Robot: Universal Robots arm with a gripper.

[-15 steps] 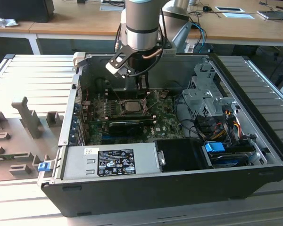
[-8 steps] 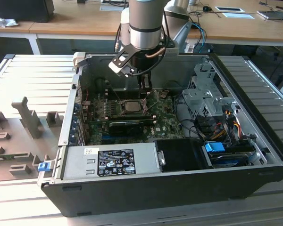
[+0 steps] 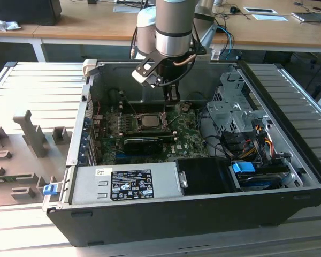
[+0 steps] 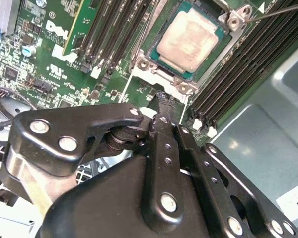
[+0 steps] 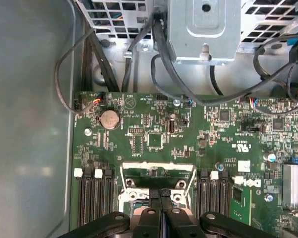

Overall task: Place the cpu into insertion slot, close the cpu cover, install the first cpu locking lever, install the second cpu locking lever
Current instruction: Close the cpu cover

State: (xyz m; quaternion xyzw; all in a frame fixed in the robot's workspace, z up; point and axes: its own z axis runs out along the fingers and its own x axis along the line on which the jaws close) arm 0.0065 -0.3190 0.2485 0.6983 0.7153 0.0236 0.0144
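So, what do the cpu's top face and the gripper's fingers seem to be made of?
The cpu: pale silvery-beige metal top, matte, with a dull even sheen; its green rim looks like circuit-board laminate. The gripper fingers: black, semi-gloss, with soft highlights and silvery rivets; coated metal or hard plastic, I cannot tell which.

Three views, one open computer case [image 3: 166, 214]

Exterior view: set off the arm [image 3: 174, 27], high and well back, looking down into the whole case; first wrist view: close above the motherboard [image 5: 213, 134], nearly square-on to it, facing past the gripper [image 5: 161, 194] (fingertips in the foreground) toward the metal drive cage [image 5: 203, 29]; second wrist view: nearer still, tilted across the gripper's linkage toward the cpu [image 4: 191, 42]; both wrist views share the green board and the memory slots [image 5: 97, 198]; all three share the board.
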